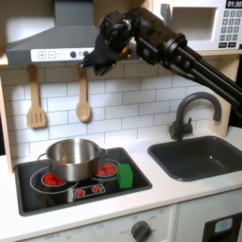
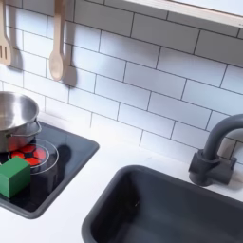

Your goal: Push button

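Up high in the first exterior view, the black arm [image 1: 180, 52] reaches from the right across to the grey range hood [image 1: 59, 40]. Its gripper [image 1: 96, 59] sits against the hood's white control strip, right at the small dark buttons [image 1: 74, 55], which lie just to the gripper's left in the first exterior view. Whether the fingers are parted or closed cannot be told. Below, a steel pot [image 1: 72, 157] stands on the cooktop [image 1: 85, 189], a green block [image 1: 125, 175] beside it.
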Tool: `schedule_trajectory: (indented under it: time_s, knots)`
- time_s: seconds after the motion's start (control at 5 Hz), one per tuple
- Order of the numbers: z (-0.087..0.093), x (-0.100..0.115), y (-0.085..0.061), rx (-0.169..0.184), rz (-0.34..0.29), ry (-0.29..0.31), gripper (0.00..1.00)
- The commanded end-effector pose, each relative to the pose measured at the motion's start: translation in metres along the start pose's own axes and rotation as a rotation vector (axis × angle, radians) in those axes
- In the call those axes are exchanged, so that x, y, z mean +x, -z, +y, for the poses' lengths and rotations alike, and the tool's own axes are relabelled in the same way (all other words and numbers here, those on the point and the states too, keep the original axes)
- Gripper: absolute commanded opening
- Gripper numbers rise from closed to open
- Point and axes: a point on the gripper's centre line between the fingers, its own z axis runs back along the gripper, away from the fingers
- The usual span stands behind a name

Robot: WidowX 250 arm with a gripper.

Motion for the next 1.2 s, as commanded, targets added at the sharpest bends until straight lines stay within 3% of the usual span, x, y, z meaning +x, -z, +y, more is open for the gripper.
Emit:
schedule_trajectory:
  time_s: [0.0, 0.8, 1.0]
  knots:
    - [0.002, 0.011, 0.002, 0.0, -0.025, -0.012, 0.0]
    - [0.002, 0.022, 0.014, -0.003, -0.042, -0.025, 0.0]
    - [-0.003, 0.024, 0.015, -0.017, -0.048, -0.024, 0.0]
